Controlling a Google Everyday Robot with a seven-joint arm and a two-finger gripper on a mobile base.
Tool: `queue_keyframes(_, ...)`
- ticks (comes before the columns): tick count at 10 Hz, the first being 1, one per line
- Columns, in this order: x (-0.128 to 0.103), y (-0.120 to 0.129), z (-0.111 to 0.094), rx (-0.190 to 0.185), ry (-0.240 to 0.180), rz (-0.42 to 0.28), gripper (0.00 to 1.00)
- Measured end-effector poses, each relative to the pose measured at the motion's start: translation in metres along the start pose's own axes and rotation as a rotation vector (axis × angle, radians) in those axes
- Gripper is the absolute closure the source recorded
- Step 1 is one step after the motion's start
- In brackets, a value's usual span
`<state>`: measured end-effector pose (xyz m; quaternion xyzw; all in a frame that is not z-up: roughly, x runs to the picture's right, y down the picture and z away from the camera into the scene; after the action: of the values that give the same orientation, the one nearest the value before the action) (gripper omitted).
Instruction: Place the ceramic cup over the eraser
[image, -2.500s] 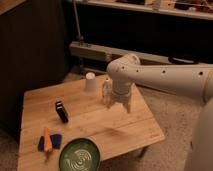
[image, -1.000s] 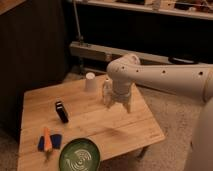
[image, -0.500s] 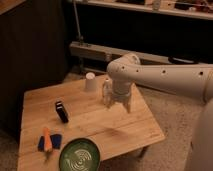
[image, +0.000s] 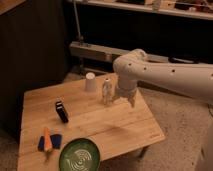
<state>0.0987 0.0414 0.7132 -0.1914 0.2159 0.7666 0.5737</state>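
The white ceramic cup stands upside down near the far edge of the wooden table. The black eraser lies on the left part of the table, well apart from the cup. My gripper hangs from the white arm above the table's right side, to the right of the cup and just right of a slim pale bottle. It holds nothing that I can see.
A blue pad with an orange stick lies at the front left. A green bowl sits at the front edge. Dark shelving and a metal rail stand behind the table.
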Motion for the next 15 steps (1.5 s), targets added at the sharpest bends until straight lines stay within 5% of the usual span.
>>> queue_keyframes(4, -0.077, -0.010, -0.022, -0.098, -0.040, -0.013, 0.35)
queue_keyframes(8, -0.151, 0.027, -0.032, -0.130, -0.071, -0.048, 0.35)
queue_keyframes(15, -0.168, 0.140, -0.012, -0.203, -0.086, -0.276, 0.35)
